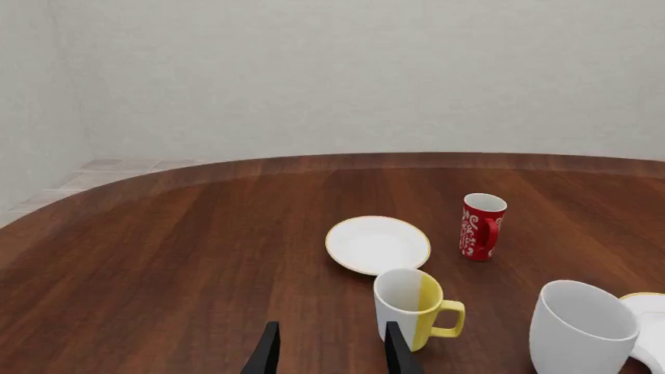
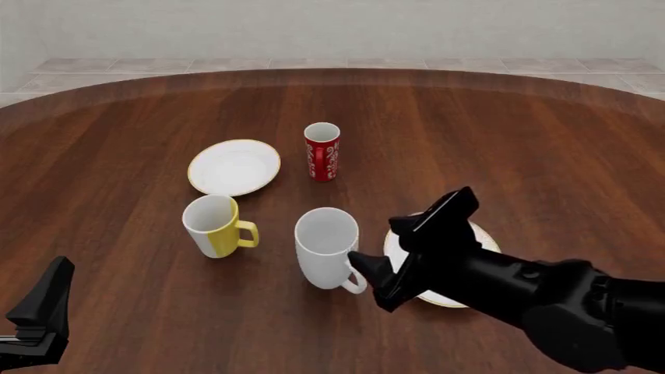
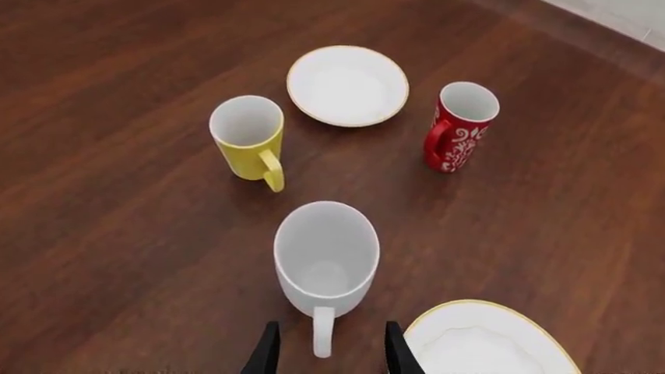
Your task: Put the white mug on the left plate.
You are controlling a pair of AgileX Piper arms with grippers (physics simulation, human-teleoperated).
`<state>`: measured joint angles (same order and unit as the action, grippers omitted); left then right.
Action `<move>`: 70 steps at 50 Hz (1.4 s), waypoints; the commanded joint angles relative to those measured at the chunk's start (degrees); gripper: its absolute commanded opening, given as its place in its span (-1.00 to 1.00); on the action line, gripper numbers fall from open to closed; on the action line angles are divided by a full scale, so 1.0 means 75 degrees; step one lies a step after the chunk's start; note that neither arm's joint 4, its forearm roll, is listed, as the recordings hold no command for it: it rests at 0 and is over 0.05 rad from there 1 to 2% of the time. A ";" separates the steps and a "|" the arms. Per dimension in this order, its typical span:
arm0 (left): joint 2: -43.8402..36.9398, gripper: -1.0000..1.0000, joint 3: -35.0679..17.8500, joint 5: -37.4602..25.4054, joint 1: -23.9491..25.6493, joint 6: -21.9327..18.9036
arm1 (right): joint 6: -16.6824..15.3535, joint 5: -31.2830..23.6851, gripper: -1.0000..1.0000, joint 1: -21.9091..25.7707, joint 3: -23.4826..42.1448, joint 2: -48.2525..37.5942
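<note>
- My right claw (image 3: pixel 324 351) stands open, its two fingers either side of the white mug's (image 2: pixel 327 257) handle, not closed on it.
- The white mug stands upright on the desk (image 2: pixel 124 140), between the yellow-and-white mug (image 2: pixel 214 226) and the larger plate (image 2: pixel 462 265).
- The left plate (image 2: pixel 235 167) lies bare, farther out, beside the red cup (image 2: pixel 322 151).
- My left claw (image 1: pixel 330 354) hangs open near the desk's near-left edge, holding nothing.
</note>
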<state>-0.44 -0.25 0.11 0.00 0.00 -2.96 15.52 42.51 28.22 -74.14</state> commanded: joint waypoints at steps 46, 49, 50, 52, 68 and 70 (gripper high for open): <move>0.0001 1.00 0.0000 0.0000 -0.0001 0.0000 | 0.0179 0.0707 1.00 -0.0006 -0.0065 -0.0976; -0.0001 1.00 0.0000 0.0000 0.0000 0.0001 | 0.0176 0.0741 1.00 -0.0002 -0.0069 -0.1019; 0.0000 1.00 0.0000 0.0000 -0.0001 -0.0001 | 0.0179 0.0754 1.00 -0.0008 -0.0073 -0.1030; -0.0001 1.00 0.0000 0.0000 -0.0001 0.0001 | 0.0191 0.0767 1.00 0.0012 -0.0078 -0.1046; 0.0000 1.00 0.0000 0.0000 0.0000 -0.0001 | 0.0228 0.0863 1.00 0.0049 -0.0071 -0.1204; 0.0000 1.00 0.0000 0.0000 0.0000 -0.0001 | 0.0236 0.0890 1.00 0.0039 -0.0073 -0.1242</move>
<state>-0.44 -0.25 0.11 0.00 0.00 -1.29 21.67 42.69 27.62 -82.59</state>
